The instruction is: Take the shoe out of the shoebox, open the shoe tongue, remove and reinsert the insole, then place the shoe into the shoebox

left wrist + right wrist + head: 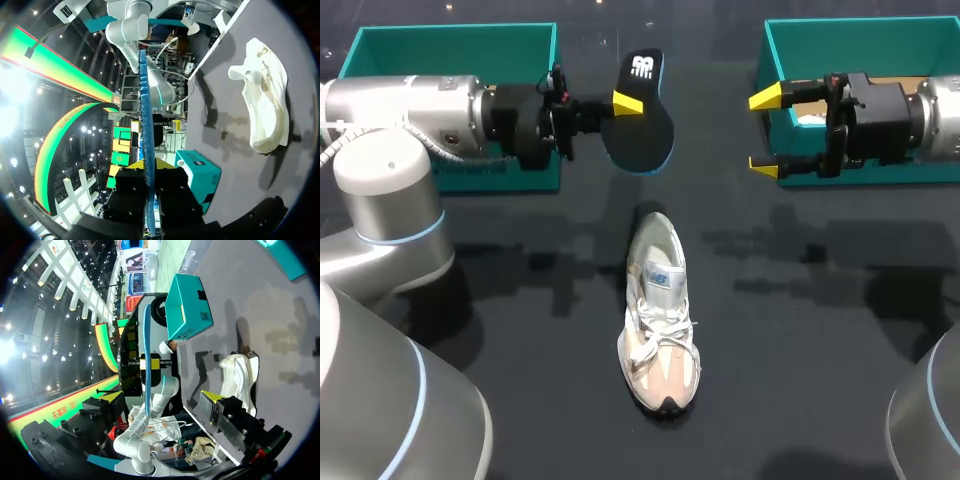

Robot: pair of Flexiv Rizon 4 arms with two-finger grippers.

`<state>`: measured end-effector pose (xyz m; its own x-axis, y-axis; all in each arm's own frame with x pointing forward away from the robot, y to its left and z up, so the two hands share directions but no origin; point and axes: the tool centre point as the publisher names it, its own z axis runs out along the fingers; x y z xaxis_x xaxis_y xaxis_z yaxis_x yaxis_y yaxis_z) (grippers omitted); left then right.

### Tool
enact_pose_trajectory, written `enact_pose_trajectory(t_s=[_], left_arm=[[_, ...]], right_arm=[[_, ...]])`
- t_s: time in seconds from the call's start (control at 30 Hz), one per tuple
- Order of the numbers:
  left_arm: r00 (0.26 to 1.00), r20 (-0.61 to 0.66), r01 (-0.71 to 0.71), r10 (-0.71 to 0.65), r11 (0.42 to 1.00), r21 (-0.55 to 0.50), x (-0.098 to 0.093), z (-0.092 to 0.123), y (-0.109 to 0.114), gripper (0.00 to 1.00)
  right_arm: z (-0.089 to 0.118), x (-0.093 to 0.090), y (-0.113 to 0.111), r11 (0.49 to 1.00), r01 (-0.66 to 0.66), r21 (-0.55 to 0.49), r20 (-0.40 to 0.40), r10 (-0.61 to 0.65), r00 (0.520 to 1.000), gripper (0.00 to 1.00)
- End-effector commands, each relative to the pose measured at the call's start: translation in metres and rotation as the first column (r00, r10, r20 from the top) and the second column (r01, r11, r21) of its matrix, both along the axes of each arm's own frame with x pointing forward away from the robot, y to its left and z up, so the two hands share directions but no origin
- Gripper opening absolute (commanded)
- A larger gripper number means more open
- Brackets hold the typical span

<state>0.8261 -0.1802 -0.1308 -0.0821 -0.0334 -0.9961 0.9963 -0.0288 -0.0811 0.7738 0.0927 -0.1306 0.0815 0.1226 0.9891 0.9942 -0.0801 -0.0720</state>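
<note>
A white and beige shoe lies on the dark table, toe toward the front edge, tongue up. My left gripper hangs above the table behind the shoe, shut on a black insole with a blue rim. The left wrist view shows that insole edge-on between my left gripper's yellow tips, the shoe off to one side. My right gripper stands open and empty at the front corner of the right teal shoebox. Ahead of my right gripper are the insole and the shoe.
A second teal box stands at the back left, behind my left arm. It also shows in the right wrist view. Bare dark tabletop lies on both sides of the shoe.
</note>
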Motion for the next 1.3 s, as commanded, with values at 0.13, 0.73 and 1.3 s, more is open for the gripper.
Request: enact_pose_trajectory(t_s=[0.13, 0.73, 1.3], left_arm=[[1.000, 0.014, 0.004, -0.004, 1.000, 0.001, 0.006, -0.004, -0.007, 0.00], [0.996, 0.086, -0.003, 0.000, 0.999, 0.036, 0.016, -0.020, -0.023, 0.00], [0.994, 0.112, -0.006, 0.000, 0.999, 0.052, 0.017, -0.027, -0.038, 0.00]], right_arm=[[-0.003, 0.002, 0.022, 1.000, -0.029, 0.008, 0.005, 0.029, 1.000, 1.00], [-0.012, 0.004, 0.045, 0.994, -0.099, -0.037, 0.052, 0.101, 0.993, 1.00], [-0.019, 0.005, 0.062, 0.989, -0.140, -0.042, 0.052, 0.142, 0.989, 0.74]])
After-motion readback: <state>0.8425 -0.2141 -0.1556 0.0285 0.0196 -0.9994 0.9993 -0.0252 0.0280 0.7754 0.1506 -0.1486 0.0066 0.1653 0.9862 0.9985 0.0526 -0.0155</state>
